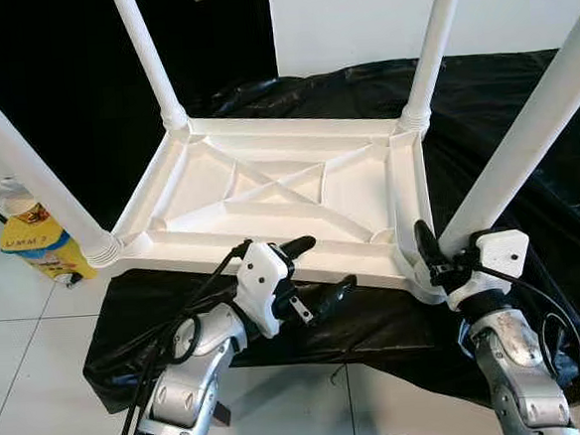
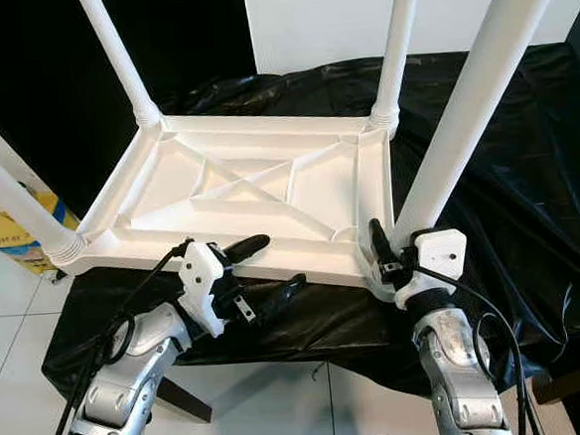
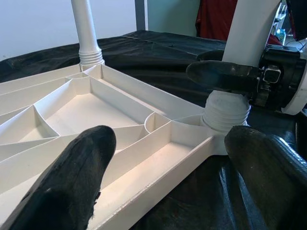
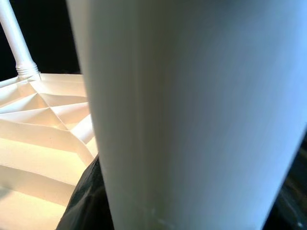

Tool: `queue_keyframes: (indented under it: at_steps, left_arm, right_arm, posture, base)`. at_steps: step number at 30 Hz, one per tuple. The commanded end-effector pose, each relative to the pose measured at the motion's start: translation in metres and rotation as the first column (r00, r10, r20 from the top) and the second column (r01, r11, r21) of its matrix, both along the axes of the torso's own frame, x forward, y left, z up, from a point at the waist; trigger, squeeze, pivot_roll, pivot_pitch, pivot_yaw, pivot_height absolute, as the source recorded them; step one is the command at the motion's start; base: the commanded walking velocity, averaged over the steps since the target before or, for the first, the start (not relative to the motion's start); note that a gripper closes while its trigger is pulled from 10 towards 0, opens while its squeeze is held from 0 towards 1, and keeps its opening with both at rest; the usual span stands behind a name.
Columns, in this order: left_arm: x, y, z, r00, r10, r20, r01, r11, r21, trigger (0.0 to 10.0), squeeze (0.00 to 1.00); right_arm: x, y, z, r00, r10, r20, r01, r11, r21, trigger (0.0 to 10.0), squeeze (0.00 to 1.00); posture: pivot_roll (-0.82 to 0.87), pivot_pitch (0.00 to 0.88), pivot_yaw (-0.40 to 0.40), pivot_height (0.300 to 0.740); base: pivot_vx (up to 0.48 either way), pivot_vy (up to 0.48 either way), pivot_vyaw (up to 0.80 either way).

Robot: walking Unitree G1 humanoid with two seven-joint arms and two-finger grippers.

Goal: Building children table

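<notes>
Tabletop (image 1: pixel 268 194) lies inverted on the black-draped worktop (image 1: pixel 501 103), four legs up. Your right gripper (image 1: pixel 442 257) has its jaws clamped round the near-right leg (image 1: pixel 523 136); left gripper (image 1: pixel 319 270) hovers, jaws wide. Off-axis force could cross-thread that joint.

Silver arms, white wrist housings, black cables and black jaws.

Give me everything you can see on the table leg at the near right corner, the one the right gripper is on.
The near-right leg is a smooth white tube, plastic by its look, standing up from the upturned tabletop and leaning slightly in the head views. Its ribbed collar sits in the corner socket. The right gripper closes around its base just above the collar. The left gripper hangs open beside the near rim, apart from it.
</notes>
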State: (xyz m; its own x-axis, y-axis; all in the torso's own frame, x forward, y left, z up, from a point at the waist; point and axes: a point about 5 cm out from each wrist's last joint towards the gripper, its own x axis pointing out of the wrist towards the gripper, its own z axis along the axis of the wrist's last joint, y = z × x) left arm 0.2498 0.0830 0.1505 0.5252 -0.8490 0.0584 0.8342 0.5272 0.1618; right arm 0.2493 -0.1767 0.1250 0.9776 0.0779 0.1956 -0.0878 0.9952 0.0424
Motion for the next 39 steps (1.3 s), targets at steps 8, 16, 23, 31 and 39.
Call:
queue_keyframes:
  at_steps: [8, 16, 23, 31, 39]
  left_arm:
    - [0.001, 0.002, 0.001, 0.999, 0.055, -0.001, -0.055, 0.998, -0.004, 10.0, 0.0]
    - [0.001, 0.002, 0.001, 0.998, 0.059, 0.0, -0.059, 0.998, -0.006, 10.0, 0.0]
    - [0.001, 0.002, 0.001, 0.998, 0.06, 0.001, -0.06, 0.998, -0.009, 10.0, 0.0]
    - [0.002, 0.002, 0.002, 0.998, 0.061, 0.001, -0.061, 0.998, -0.01, 10.0, 0.0]
    - [0.0, 0.001, 0.001, 0.998, 0.06, -0.001, -0.061, 0.998, -0.02, 10.0, 0.0]
  right_arm:
    - [-0.008, -0.011, -0.034, 0.938, -0.302, -0.169, 0.308, 0.951, 0.014, 10.0, 0.0]
    - [-0.011, -0.019, -0.034, 0.852, -0.488, -0.189, 0.501, 0.865, 0.028, 10.0, 0.0]
    - [-0.01, -0.033, -0.032, 0.815, -0.549, -0.184, 0.564, 0.825, 0.035, 10.0, 0.0]
    - [-0.009, -0.032, -0.029, 0.817, -0.554, -0.158, 0.563, 0.826, 0.015, 10.0, 0.0]
    - [-0.004, -0.025, -0.008, 0.897, -0.443, -0.011, 0.443, 0.896, 0.012, 10.0, 1.0]
  posture:
    - [0.03, 0.088, 0.049, 0.74]
    - [0.03, 0.085, 0.048, 0.74]
    - [0.04, 0.085, 0.05, 0.74]
    - [0.04, 0.085, 0.048, 0.74]
    - [0.03, 0.087, 0.044, 0.74]
  base:
    - [0.0, 0.0, 0.0]
    - [0.0, 0.0, 0.0]
    - [0.0, 0.0, 0.0]
    - [0.0, 0.0, 0.0]
    - [0.0, 0.0, 0.0]
